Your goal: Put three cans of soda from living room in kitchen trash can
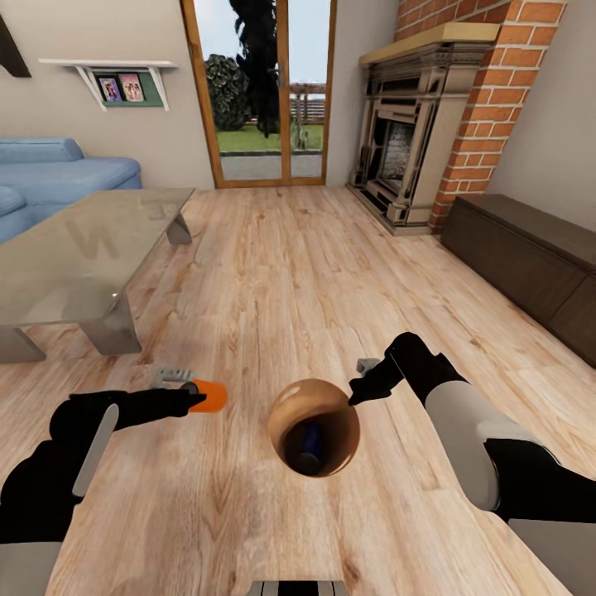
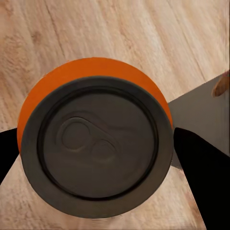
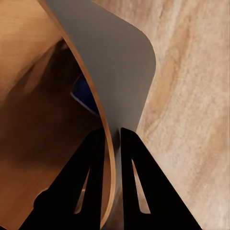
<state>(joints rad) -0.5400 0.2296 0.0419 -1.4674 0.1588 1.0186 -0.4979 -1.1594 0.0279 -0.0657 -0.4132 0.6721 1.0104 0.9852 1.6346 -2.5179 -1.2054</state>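
Head view: living room wood floor (image 1: 314, 273), glass coffee table (image 1: 83, 240) at left. Trash can (image 1: 314, 426) held above the floor, right tool (image 1: 358, 392) pinching its rim; blue can (image 1: 311, 443) inside, mostly hidden. Left tool (image 1: 192, 398) clamps orange can (image 1: 210, 396). Left wrist view alone shows the orange can's grey top (image 2: 98, 151).

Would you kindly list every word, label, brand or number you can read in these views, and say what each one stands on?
None can be read.
Orange soda can in the left claw: plain side; its grey top shows only a pull tab.
Dark blue can inside the trash can, whose rim the right claw pinches: no print visible.
Framed pictures on the wall shelf: too small to read.
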